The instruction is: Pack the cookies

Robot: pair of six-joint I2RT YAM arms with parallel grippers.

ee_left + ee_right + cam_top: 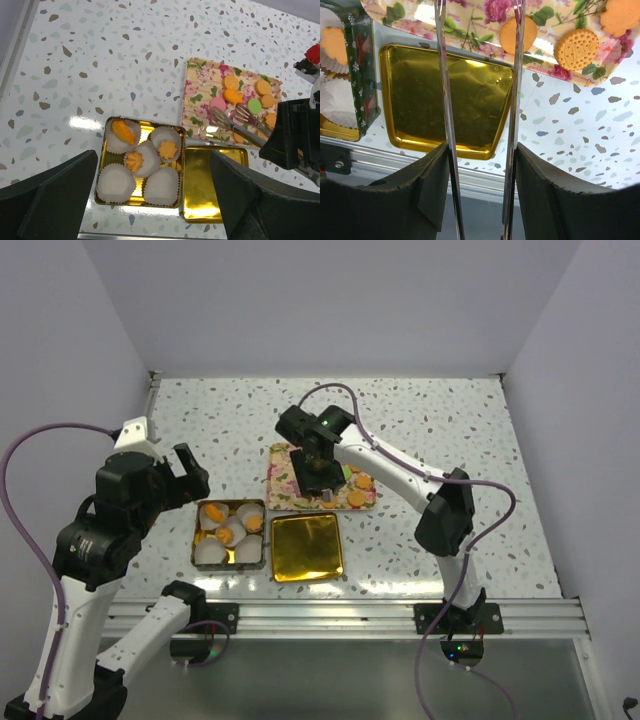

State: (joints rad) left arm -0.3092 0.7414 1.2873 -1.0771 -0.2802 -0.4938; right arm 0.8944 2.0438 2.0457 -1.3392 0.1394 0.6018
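Note:
Several cookies (358, 482), mostly orange with one pink and one green (254, 105), lie on a floral tray (285, 485). Three orange cookies (134, 161) sit in white paper cups in the gold tin (197, 536). My right gripper (320, 465) is shut on metal tongs (235, 120), whose spread tips hang over the tray's near left part with nothing between them. In the right wrist view the tongs (442, 100) run between my fingers (550, 195). My left gripper (185, 475) is open and empty, raised above and left of the tin (142, 121).
The tin's gold lid (306, 546) lies upside down right of the tin, below the tray; it also shows in the right wrist view (420, 95). An aluminium rail (340, 615) runs along the table's near edge. White walls enclose the speckled table.

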